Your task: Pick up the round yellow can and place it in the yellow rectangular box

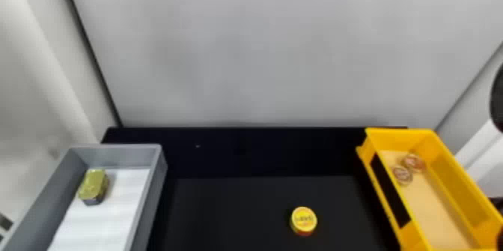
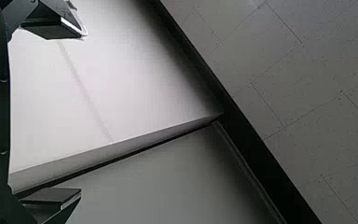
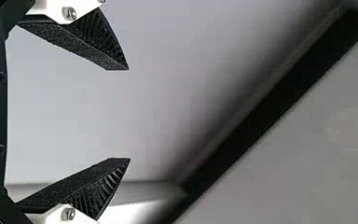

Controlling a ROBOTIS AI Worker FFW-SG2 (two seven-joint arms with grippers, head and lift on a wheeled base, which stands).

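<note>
The round yellow can [image 1: 304,220] lies flat on the black table, right of the middle and near the bottom of the head view. To its right stands the yellow rectangular box [image 1: 454,164], with two small round cans [image 1: 402,175] inside toward its far end. In the left wrist view my left gripper [image 2: 81,114] is open, its fingers wide apart with nothing between them. My right gripper [image 3: 129,114] is open too in the right wrist view, holding nothing, with pale wall beyond its fingertips.
At the left is a grey box [image 1: 150,194] lined in white, holding a gold-green tin [image 1: 93,186]. A pale wall rises behind the black table [image 1: 239,201]. Dark arm parts [image 1: 497,98] show at the head view's right edge.
</note>
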